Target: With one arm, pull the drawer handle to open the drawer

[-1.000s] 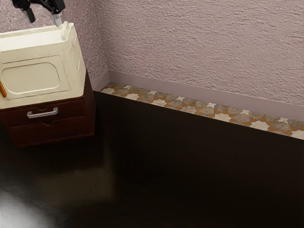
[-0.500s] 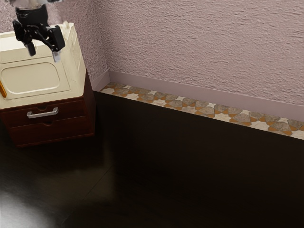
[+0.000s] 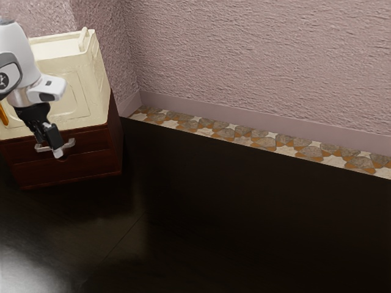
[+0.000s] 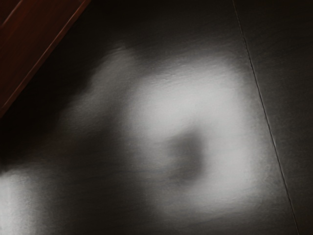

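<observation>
Drawer handle [image 3: 69, 144] is being partly covered by the claw [image 3: 55, 145], at the exterior view's left, on the upper drawer [image 3: 95, 140], which is lying shut. The cabinet [image 3: 95, 169] is being carried by a dark, glossy worktop [image 3: 214, 213], and a cream box [image 3: 96, 88] is being borne on its top. Past the worktop's far edge, patterned floor tiles [image 3: 275, 144] are being bordered by a skirting board [image 3: 244, 114] and a rough pinkish wall [image 3: 244, 61]. A broad stretch of worktop is being spread near the cabinet and toward the exterior view's right; in the wrist view it is being crossed by a thin seam [image 4: 264, 115]. The white arm [image 3: 18, 55] is being held with the claw angled downward. Whether the claw is being held wide or narrow cannot be told.
</observation>
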Controlling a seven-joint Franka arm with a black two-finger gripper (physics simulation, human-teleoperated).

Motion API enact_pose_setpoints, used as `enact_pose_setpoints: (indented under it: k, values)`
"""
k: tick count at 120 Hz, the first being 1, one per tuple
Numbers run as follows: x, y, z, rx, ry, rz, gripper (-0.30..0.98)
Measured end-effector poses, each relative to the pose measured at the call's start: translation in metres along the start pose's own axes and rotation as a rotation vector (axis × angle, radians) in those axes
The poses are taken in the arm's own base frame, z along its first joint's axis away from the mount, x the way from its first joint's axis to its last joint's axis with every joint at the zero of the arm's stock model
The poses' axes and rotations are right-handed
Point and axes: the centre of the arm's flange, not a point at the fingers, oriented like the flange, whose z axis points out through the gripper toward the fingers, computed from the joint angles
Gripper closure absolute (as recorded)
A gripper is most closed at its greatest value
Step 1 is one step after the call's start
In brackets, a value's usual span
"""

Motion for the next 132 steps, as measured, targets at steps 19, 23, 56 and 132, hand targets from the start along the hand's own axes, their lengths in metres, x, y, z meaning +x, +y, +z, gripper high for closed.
enact_pose_setpoints:
  k: [19,23,56,132]
  values:
    - [-0.010,-0.027,0.037,-0.004,0.025,0.097,0.00]
    - [-0.008,-0.028,0.042,0.000,0.029,0.130,0.00]
    - [-0.013,-0.063,0.072,0.078,0.103,0.285,0.00]
    - [0.004,-0.104,0.105,0.319,0.172,0.592,0.00]
